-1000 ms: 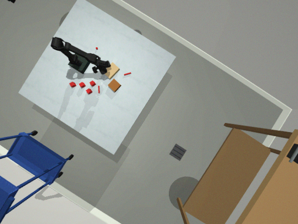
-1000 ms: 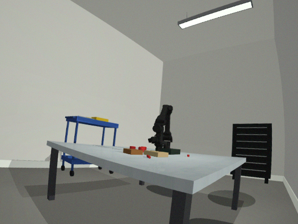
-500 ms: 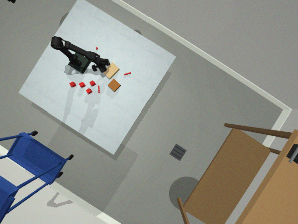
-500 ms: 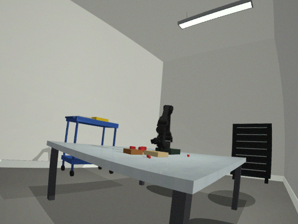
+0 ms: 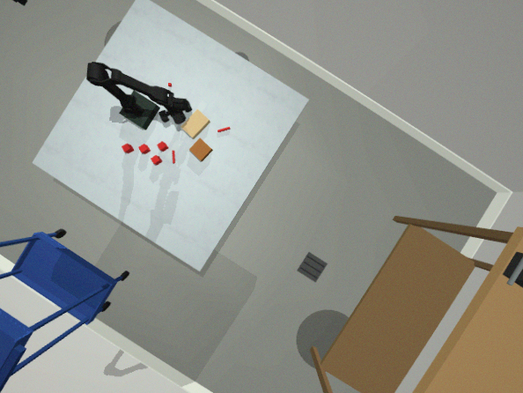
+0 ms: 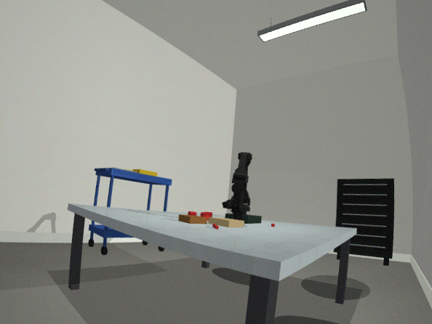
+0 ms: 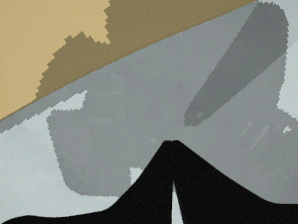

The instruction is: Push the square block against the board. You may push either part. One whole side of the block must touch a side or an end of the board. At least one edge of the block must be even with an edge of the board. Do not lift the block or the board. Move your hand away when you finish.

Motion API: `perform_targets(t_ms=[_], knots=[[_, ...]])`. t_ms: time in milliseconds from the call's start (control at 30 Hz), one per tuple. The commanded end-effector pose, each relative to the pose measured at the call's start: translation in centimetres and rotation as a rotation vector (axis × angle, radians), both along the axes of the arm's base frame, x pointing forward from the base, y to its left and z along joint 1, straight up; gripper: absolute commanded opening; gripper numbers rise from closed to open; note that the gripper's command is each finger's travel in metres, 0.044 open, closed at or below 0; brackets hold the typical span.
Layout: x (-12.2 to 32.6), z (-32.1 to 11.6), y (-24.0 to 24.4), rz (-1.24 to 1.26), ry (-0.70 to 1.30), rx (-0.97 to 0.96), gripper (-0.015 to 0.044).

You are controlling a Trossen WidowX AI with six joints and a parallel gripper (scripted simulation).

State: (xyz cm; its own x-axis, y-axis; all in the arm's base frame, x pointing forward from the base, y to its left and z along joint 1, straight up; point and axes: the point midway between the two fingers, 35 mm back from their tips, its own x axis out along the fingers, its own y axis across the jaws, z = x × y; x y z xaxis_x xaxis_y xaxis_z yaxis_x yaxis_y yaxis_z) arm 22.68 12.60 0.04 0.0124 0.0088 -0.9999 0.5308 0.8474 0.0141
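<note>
Jaws (image 5: 181,122) (image 6: 240,218) closed, empty. Nudge the board (image 5: 195,124) (image 6: 227,221) (image 7: 45,40) low toward the surface's (image 5: 246,132) (image 6: 254,243) (image 7: 25,170) bottom corner, top view, squaring it against the block (image 5: 201,150) (image 6: 193,219).

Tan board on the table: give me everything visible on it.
The tan board is a low, flat rectangular slab, pale and wood-like, with plain faces and straight edges. It lies flat on the table between the shut gripper and the orange-brown block. The top view shows a gap between board and block. The wrist view shows shadow across part of its top. I can't make out anything touching it but the table.
</note>
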Motion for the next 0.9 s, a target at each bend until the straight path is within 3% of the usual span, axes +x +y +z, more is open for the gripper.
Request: perform_targets(t_ms=[0,100,300,867], knots=[[0.3,2.6,0.1,0.000,-0.010,0.005,0.0000],[0.1,5.5,0.0,-0.001,-0.012,0.005,0.0000],[0.6,5.3,0.3,0.021,-0.025,0.013,0.0000],[4.6,6.5,3.6,0.601,-0.034,-0.001,0.0000]])
